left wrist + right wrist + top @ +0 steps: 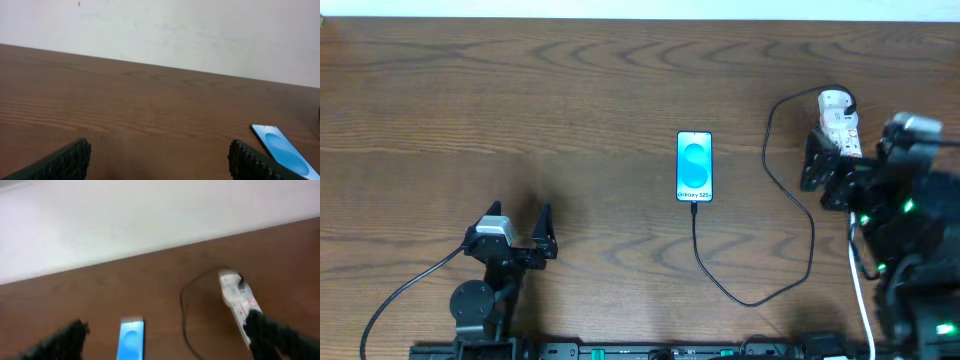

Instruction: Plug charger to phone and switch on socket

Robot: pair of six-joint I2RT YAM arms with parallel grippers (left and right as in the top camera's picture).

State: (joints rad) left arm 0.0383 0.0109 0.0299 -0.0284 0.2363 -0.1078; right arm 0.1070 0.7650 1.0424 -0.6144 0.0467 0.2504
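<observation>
The phone [695,166] lies flat mid-table with its blue screen lit. The thin black charger cable [750,297] runs from the phone's near end, loops right and up to the white socket strip [837,122] at the far right. My right gripper [825,170] is open and is high above the table. In the right wrist view the phone [131,338], the cable [184,311] and the strip [235,300] show between the open fingers [167,340]. My left gripper [520,235] is open and empty at the near left; the phone [285,156] shows at its right.
The white power-strip cord [860,290] runs down the right side by the right arm. A black cable [405,290] trails from the left arm's wrist. The table's far edge meets a white wall [160,35].
</observation>
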